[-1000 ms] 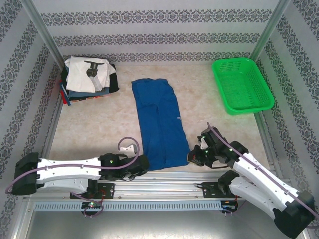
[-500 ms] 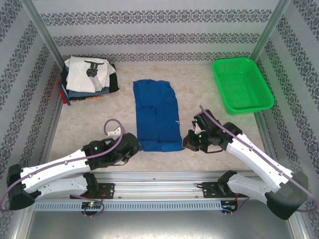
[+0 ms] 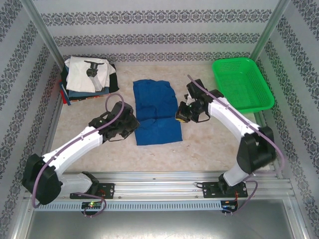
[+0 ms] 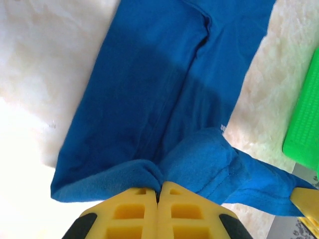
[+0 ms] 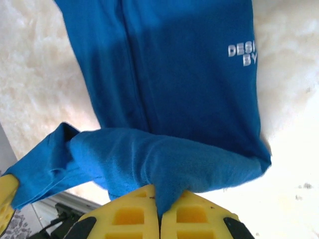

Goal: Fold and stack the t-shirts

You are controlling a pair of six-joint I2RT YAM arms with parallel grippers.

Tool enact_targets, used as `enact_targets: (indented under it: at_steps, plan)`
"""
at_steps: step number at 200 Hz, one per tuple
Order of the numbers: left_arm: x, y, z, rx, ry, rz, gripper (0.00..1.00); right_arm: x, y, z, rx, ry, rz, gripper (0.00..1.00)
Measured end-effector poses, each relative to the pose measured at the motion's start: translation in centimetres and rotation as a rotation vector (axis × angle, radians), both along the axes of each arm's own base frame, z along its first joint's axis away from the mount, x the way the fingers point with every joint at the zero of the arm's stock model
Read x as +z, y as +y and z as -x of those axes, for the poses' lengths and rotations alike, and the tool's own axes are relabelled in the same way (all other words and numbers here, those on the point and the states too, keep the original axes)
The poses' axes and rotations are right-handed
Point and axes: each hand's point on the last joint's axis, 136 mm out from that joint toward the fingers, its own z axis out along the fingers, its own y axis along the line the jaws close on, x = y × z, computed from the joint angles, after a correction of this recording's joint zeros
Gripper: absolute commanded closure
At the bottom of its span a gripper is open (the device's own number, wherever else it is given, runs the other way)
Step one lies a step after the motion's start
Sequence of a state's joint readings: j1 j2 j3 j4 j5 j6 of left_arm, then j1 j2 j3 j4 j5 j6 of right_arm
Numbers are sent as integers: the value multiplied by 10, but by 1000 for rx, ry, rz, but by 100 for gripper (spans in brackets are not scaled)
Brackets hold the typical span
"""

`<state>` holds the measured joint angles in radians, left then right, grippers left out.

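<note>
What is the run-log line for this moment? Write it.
step: folding blue shirt | left end effector: shut on shirt | right end effector: shut on shirt | folded pile: back left

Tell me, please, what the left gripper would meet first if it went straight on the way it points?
Probably the flat part of the blue t-shirt whose hem the left gripper is shut on; it lies straight ahead, though depth is unclear.

Blue t-shirt lettering partly off-frame.
</note>
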<state>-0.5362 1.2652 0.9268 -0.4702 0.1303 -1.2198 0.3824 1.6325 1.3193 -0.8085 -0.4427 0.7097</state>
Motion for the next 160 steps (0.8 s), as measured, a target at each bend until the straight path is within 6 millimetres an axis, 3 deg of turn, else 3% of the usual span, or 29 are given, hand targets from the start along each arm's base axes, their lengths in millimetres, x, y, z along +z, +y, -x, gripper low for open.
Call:
enact_targets:
  at_steps: [56,79,121,139,160]
  plan:
    - [-31,-6,-47,-52,71,41,100,-44,0,-51,-2,67,23,99]
    - [-48,-7,-62,-71,105,43,100,-58,-1,-67,-7,82,28,87]
    - [-77,-3,-87,-78,137,68,60,-79,-3,-99,-38,96,5,61]
    - [-66,-2,-104,-72,104,86,52,-77,-9,-115,-75,80,-35,54]
    - [-23,-8,-136,-73,-16,115,45,-51,-16,-141,-112,12,-96,50]
